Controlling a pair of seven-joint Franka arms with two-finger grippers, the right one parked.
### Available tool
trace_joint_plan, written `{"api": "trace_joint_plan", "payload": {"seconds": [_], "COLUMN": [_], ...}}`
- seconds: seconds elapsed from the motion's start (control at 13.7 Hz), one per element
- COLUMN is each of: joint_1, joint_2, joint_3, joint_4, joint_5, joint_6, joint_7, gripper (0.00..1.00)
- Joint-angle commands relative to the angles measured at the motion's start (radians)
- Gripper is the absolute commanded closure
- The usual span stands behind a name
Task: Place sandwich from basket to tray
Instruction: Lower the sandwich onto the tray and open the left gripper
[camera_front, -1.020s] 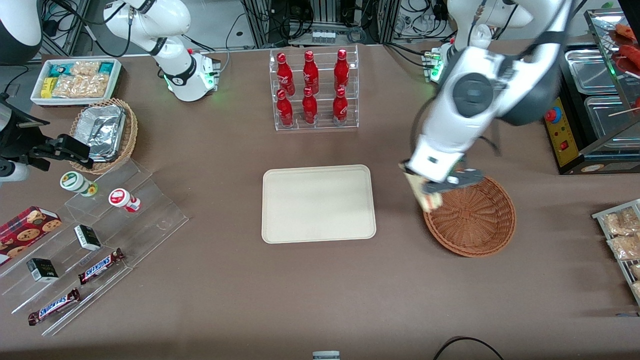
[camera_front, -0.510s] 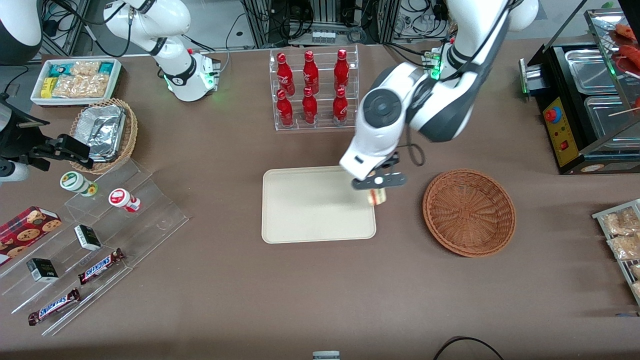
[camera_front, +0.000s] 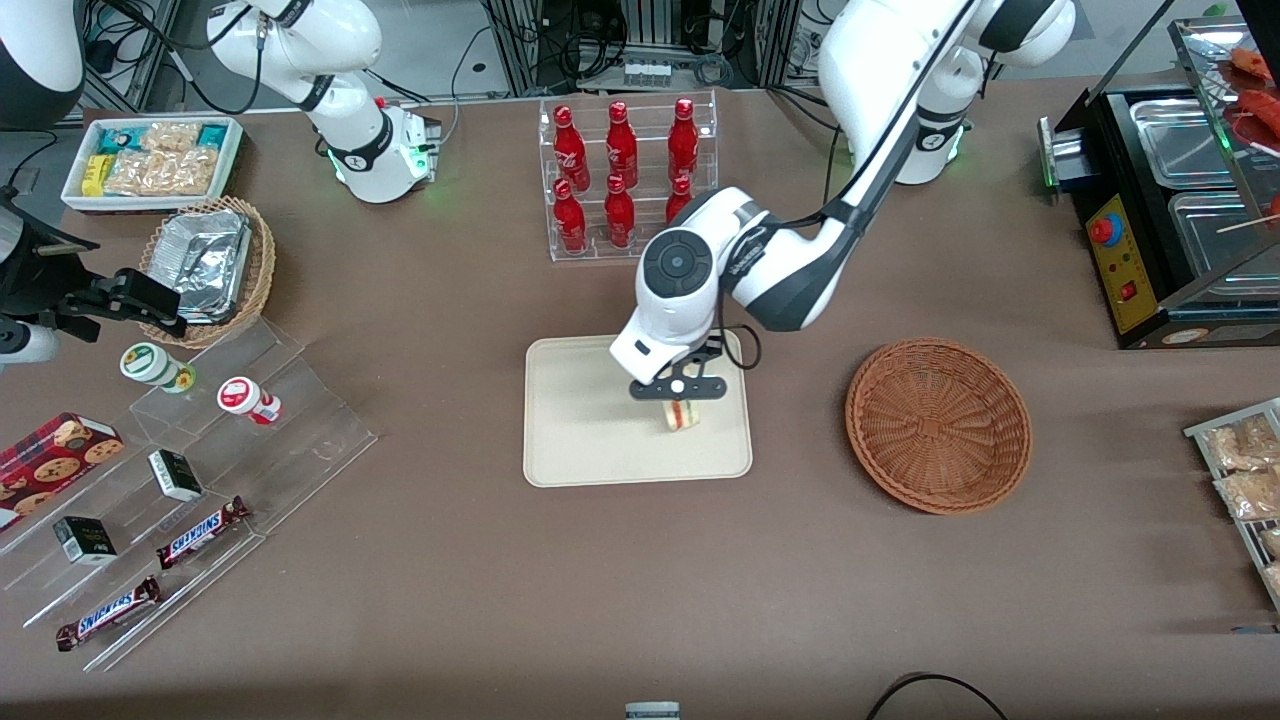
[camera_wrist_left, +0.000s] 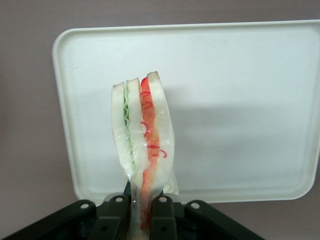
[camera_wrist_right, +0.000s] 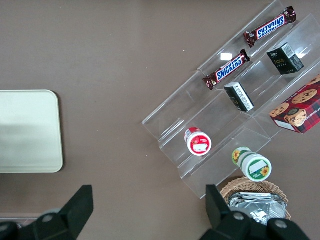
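Observation:
My left gripper (camera_front: 679, 392) hangs over the cream tray (camera_front: 580, 440), shut on the sandwich (camera_front: 682, 414), a pale wedge with red and green layers. The wrist view shows the sandwich (camera_wrist_left: 143, 135) pinched between the black fingers (camera_wrist_left: 116, 217), pointing out above the tray (camera_wrist_left: 240, 115) without clearly touching it. The reddish-brown wicker basket (camera_front: 938, 424) lies beside the tray toward the working arm's end of the table, with nothing in it.
A clear rack of red bottles (camera_front: 625, 175) stands farther from the camera than the tray. Stepped acrylic shelves (camera_front: 190, 480) with snacks, a foil-lined tan basket (camera_front: 208, 268) and a white snack bin (camera_front: 152, 160) lie toward the parked arm's end. A black oven (camera_front: 1180, 200) is beside the working arm.
The gripper has carried the sandwich from above the basket's rim sideways to over the tray. The basket is left with nothing in it.

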Motion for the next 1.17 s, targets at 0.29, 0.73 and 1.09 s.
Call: {"api": "trace_joint_plan", "payload": {"seconds": [0.29, 0.73, 1.09], "joint_1": [-0.060, -0.062, -0.096], "joint_2": [0.093, 0.133, 0.152], "joint_3": [0.010, 0.009, 0.013], "joint_4": [0.028, 0.026, 0.030], "joint_5": [0.033, 0.037, 0.034], "joint_6": [0.094, 0.145, 0.159], "joint_7": [-0.006, 0.005, -0.009], "gripper": [1.00, 1.00, 0.01]}}
